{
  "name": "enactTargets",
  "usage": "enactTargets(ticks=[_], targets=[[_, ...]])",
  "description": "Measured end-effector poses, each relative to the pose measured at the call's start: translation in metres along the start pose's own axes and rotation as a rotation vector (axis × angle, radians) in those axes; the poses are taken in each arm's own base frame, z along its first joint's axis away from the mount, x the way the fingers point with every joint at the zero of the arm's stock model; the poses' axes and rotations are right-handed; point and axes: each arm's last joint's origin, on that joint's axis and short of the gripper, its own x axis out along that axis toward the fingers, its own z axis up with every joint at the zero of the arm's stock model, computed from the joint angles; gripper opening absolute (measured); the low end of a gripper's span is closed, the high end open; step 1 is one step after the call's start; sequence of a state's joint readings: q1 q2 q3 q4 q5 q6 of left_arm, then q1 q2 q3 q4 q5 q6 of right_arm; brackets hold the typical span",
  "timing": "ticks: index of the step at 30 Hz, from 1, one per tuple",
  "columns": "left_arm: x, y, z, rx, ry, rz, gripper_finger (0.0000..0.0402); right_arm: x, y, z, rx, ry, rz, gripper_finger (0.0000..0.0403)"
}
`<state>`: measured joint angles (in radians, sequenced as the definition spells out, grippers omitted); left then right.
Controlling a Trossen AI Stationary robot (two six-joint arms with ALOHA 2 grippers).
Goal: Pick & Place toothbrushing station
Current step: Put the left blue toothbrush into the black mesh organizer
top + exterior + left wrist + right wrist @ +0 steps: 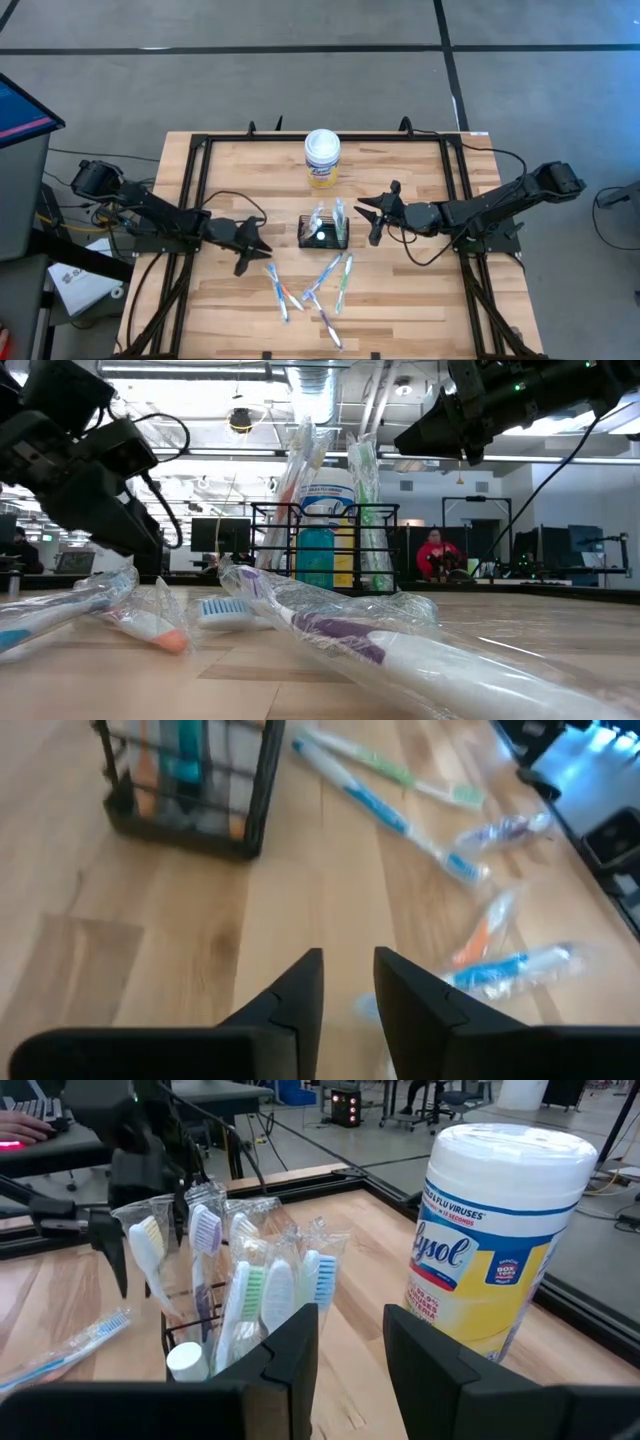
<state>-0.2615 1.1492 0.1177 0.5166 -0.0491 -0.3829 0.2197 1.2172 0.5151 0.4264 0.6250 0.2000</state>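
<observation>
Toothbrushing station (324,232) is sitting mid-worktop (420,300), wrapped toothbrushes (250,1295) standing in it, white canister (322,158) just behind. Left gripper (252,250) is hovering beside its left, jaws narrowly parted, holding nothing. Right gripper (372,216) is hanging just off its right, jaws narrowly parted, empty. Loose toothbrushes (310,290) are lying in front.

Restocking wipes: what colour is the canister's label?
Yellow, with blue lettering, on the white canister; the right wrist view shows it best.
</observation>
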Motion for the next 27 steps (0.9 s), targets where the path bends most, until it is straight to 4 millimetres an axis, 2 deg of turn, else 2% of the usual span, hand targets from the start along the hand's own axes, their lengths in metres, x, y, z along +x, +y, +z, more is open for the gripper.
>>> enactTargets(ticks=[9,16,27], targets=[[0.0,-0.002,-0.003,0.01,0.053,-0.08,0.0106,0.0,0.0,0.0,0.01,0.0,0.0,0.0107],[-0.002,0.002,-0.01,0.045,0.081,-0.064,0.0117,0.0,0.0,0.0,0.01,0.001,0.0,0.0107],[-0.001,0.003,-0.012,0.116,0.077,-0.026,0.0123,0.0,0.0,0.0,0.01,0.001,0.0,0.0107]])
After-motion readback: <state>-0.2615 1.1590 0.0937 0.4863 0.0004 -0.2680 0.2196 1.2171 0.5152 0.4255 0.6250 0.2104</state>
